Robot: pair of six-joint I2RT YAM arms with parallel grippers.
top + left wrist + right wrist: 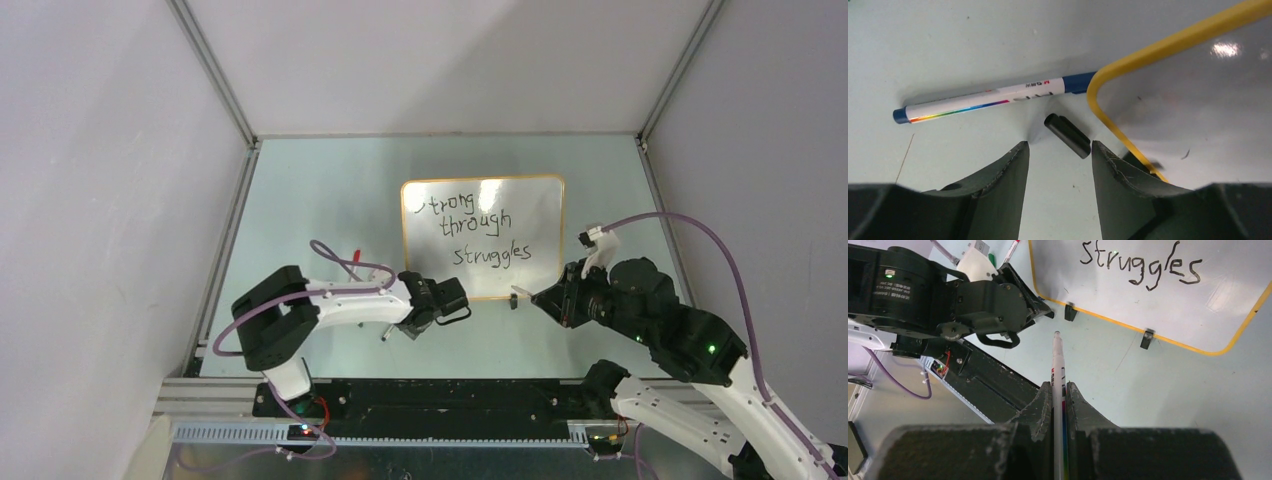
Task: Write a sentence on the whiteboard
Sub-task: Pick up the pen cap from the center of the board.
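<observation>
The whiteboard (540,215) lies flat in the middle of the table, yellow-rimmed. The sentence (490,253) on it reads "Strong through struggles" in three lines; only "struggles" (1138,267) shows in the right wrist view. My right gripper (1060,385) is shut on a white marker (1058,365) whose bare tip hovers over the table just below the board's near edge. My left gripper (1059,146) stands open low over the table at the board's near-left corner (1100,82). A black cap (1067,135) lies just ahead of its fingertips, against the right one.
A second white marker (983,100) with blue ends lies on the table, one end at the board's corner. Two black clip feet (1069,312) (1147,338) sit on the board's near edge. A red pen (355,255) lies left of the board. Grey walls enclose the table.
</observation>
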